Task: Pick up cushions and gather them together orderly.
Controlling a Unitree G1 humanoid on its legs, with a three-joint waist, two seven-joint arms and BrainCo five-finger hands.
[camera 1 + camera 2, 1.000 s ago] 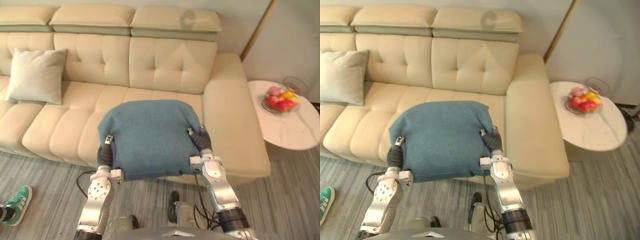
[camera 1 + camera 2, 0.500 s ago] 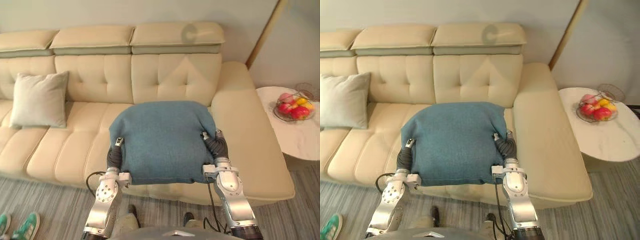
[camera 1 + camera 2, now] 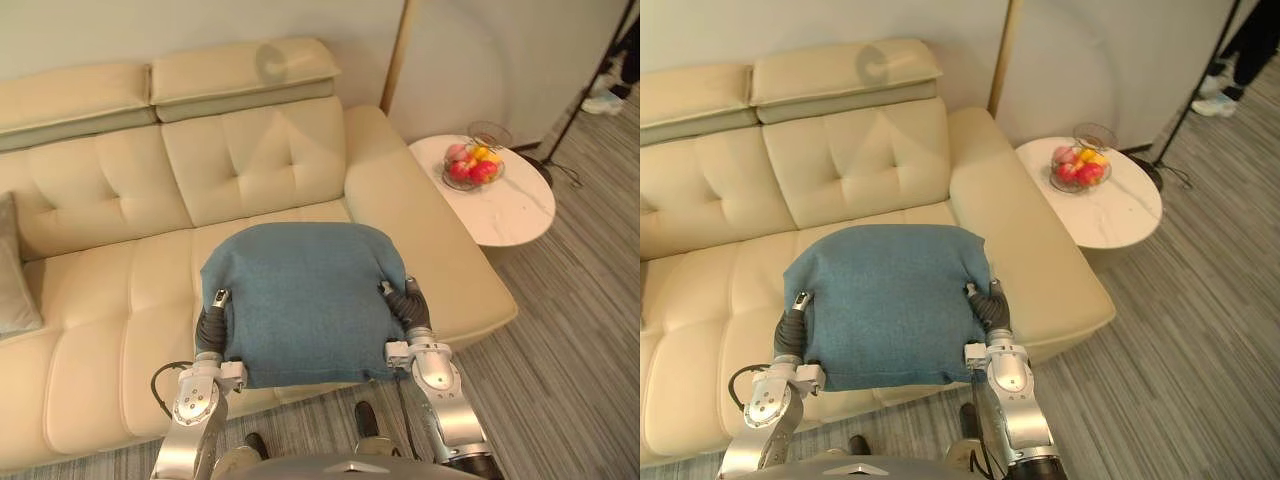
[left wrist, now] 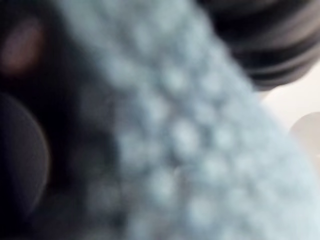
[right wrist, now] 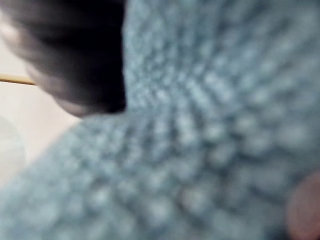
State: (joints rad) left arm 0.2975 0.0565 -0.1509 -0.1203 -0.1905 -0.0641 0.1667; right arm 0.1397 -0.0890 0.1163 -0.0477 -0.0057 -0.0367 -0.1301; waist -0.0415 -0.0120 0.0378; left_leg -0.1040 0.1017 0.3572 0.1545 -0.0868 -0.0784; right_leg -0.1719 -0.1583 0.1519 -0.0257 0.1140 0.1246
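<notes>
- Holding blue cushion between left hand and right hand, over the front of the sofa seat; fingers visible, pressed into the cloth at both sides, so clearly clamped.
- Risking a slip or sag of the soft bulk, should the sideways pressure ease.
- Noting grey cushion at the sofa's left end, and tabletop with fruit bowl right of the sofa; seeing nothing blocking the seat between.

Cream tufted sofa against a pale wall; just beside its armrest, a round white side table (wire fruit bowl near the table's far edge); grey striped floor.
</notes>
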